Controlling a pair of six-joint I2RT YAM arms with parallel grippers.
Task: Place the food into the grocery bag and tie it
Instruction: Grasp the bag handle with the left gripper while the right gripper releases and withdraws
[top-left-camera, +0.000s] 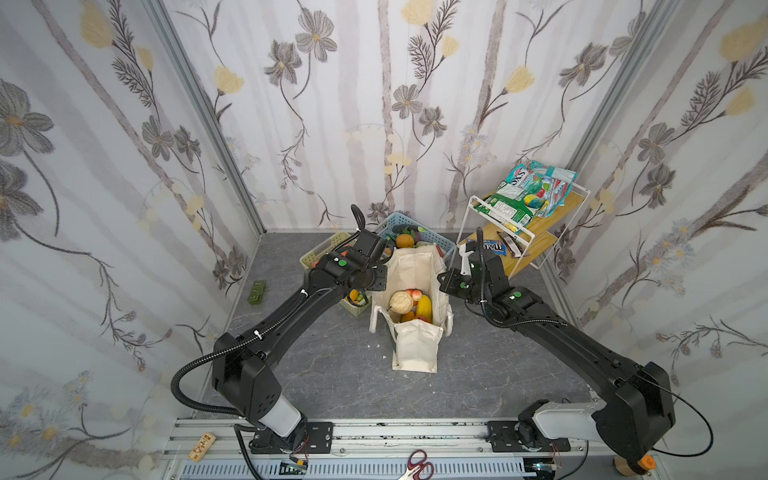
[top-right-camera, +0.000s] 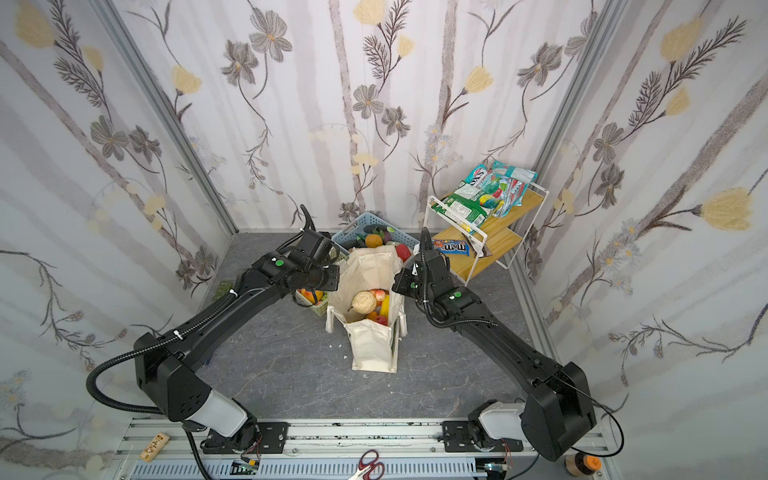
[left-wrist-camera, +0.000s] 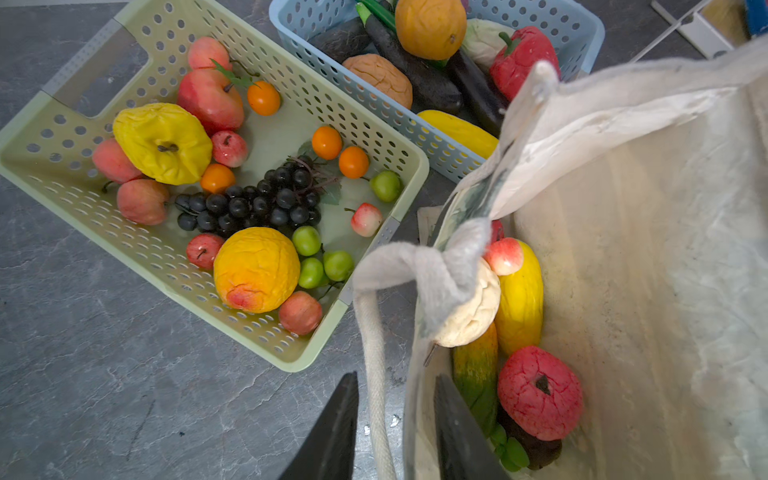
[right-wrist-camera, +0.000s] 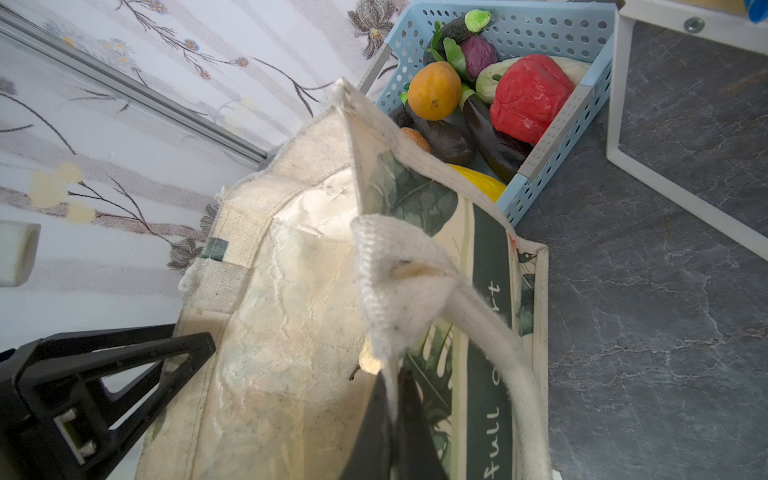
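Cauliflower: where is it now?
In a top view the cauliflower sits inside the open grocery bag, mid-scene, on the pile's left, beside the yellow mango.

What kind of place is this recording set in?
Most likely a staged lab cell, not a real shop: floral wallpaper panels in metal framing box in the table, an aluminium mounting rail runs along its front, and the green basket beside the grocery bag holds toy fruit.

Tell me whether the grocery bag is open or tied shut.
Open, not tied. In both top views the grocery bag gapes, cauliflower and yellow mango visible inside; its rope handles lie apart, one each side.
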